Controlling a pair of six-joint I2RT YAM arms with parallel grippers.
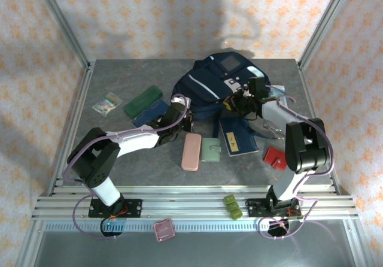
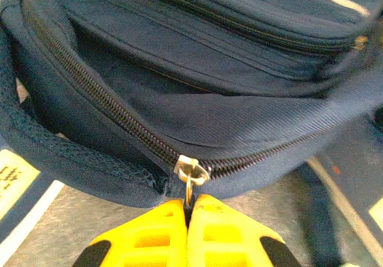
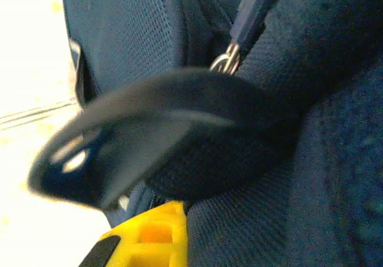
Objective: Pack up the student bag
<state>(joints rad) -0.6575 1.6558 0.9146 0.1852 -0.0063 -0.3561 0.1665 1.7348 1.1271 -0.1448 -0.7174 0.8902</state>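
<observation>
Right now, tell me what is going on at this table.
The left gripper is shut on the zipper pull of the student bag, whose zip looks partly open. The right gripper is against the bag's dark strap; its grip is unclear. A pink case, a green wallet and a navy booklet lie unpacked on the table.

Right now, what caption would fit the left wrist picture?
The left gripper pinches the zipper pull of the navy student bag.

Student bag point(image 1: 206, 84) rear centre, cases point(image 1: 143, 100) left, booklet point(image 1: 237, 137) seemingly before it
</observation>
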